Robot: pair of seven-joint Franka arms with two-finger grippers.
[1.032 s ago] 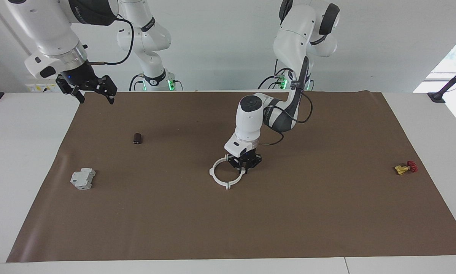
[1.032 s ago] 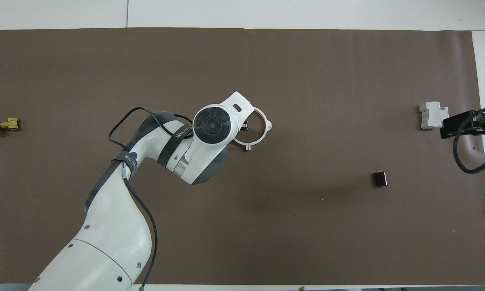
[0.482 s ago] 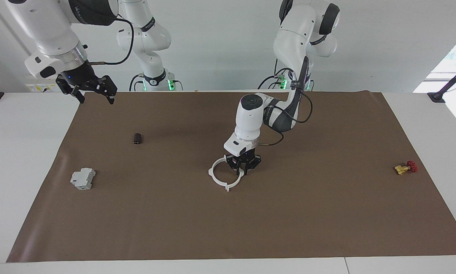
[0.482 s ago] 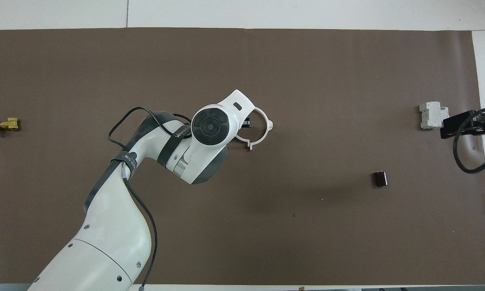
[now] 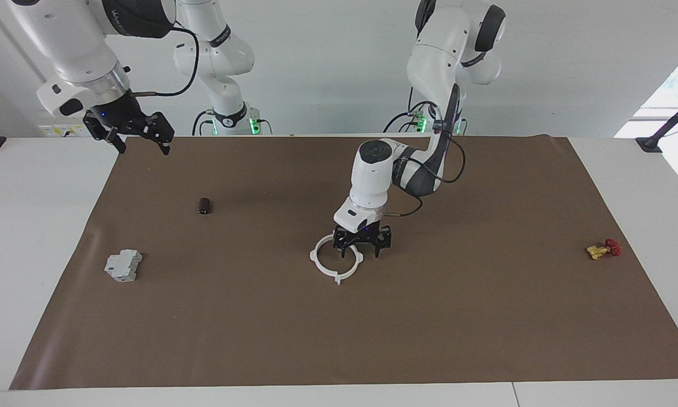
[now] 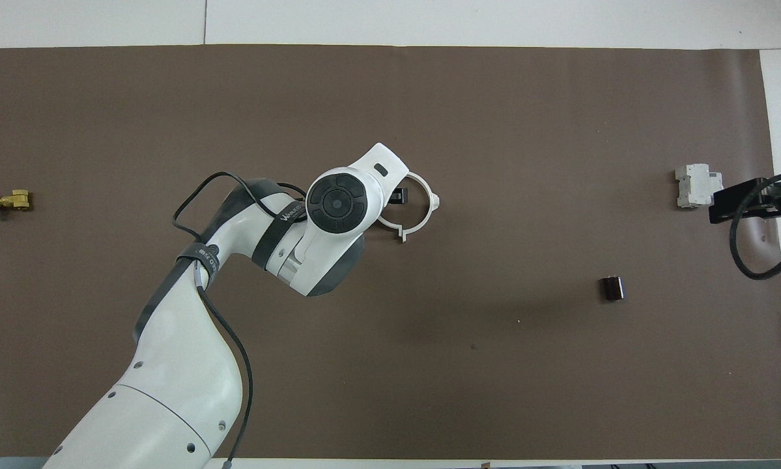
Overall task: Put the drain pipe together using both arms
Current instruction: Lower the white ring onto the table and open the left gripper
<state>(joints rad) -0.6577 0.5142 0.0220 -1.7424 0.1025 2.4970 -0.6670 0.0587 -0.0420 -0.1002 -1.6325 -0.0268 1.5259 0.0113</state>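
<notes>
White plastic ring: the drain pipe [image 5: 336, 259], its two half-ring arcs joined into one circle with small tabs sticking out, lies flat on the brown mat [image 5: 486, 316] near the middle of the table.
Ring seen from above: part of the drain pipe [image 6: 418, 212] shows past the left arm's wrist, which covers the rest.
Left gripper: the left gripper [image 5: 362, 246] points down at the ring's edge on the side toward the left arm's end of the table; its fingers are spread apart, one over the ring's rim and one outside it, gripping nothing.
Left arm: reaches from its base out to the table's middle, wrist bent straight down.
Right gripper: the right gripper [image 5: 141, 141] hangs high over the mat's edge at the right arm's end of the table, fingers spread and empty; this arm waits.
Grey block: a grey boxy block [image 5: 123, 265] sits on the mat at the right arm's end.
Dark cylinder: a small dark cylinder [image 5: 204, 206] lies nearer to the robots than the block.
Valve: a yellow-and-red valve piece [image 5: 603, 249] rests toward the left arm's end, well apart from the ring.
</notes>
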